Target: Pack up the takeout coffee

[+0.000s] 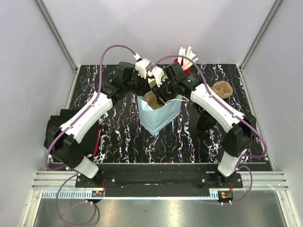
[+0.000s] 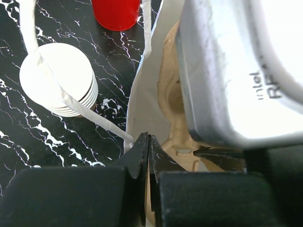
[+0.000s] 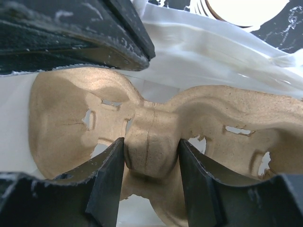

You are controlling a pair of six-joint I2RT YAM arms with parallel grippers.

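A light blue paper bag (image 1: 158, 118) stands open mid-table. Inside it hangs a moulded brown pulp cup carrier (image 3: 227, 111), also seen in the top view (image 1: 150, 100) and the left wrist view (image 2: 170, 90). My right gripper (image 3: 151, 144) reaches into the bag from above, its jaws part open around the carrier's central ridge. My left gripper (image 2: 149, 142) is shut, pinching the bag's white rim (image 2: 135, 109) beside a handle strip (image 2: 90, 113). In the top view both grippers, left (image 1: 150, 85) and right (image 1: 162, 93), meet over the bag's mouth. The takeout coffee is out of view.
A red cup (image 1: 181, 60) of white sticks stands at the back, also in the left wrist view (image 2: 116, 12). A brown pulp cup carrier sits at the right. A white round stack (image 2: 57, 78) lies behind the bag. Metal posts frame the table.
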